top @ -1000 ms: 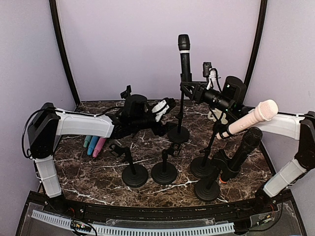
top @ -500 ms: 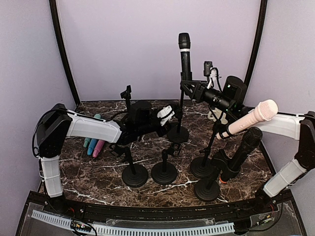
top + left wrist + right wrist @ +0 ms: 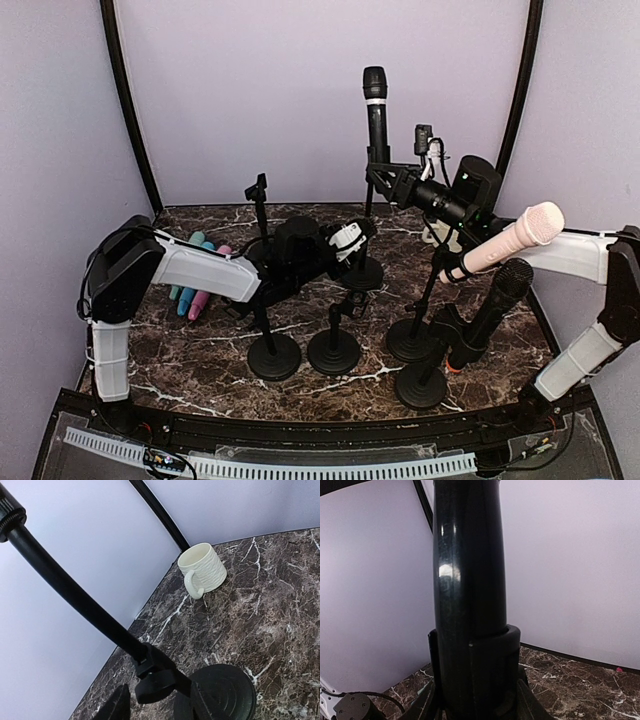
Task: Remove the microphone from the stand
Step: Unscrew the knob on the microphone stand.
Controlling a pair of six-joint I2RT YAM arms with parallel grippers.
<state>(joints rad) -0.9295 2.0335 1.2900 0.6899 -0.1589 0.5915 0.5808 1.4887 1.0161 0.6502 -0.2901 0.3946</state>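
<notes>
Right wrist: right gripper [image 3: 476, 702] clamps the microphone [image 3: 470, 580]. Left wrist and top external show a mug [image 3: 202, 569]; left gripper [image 3: 355, 232] closure unclear.

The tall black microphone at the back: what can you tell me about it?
The black microphone is a glossy handheld one, with a rounded dark head on top and a pale band just beneath. It stands upright in the clip of the rearmost stand. The right gripper is closed around its lower body by the clip.

Cream ribbed mug [image 3: 202, 570] on marble tabletop [image 3: 280, 610]
</notes>
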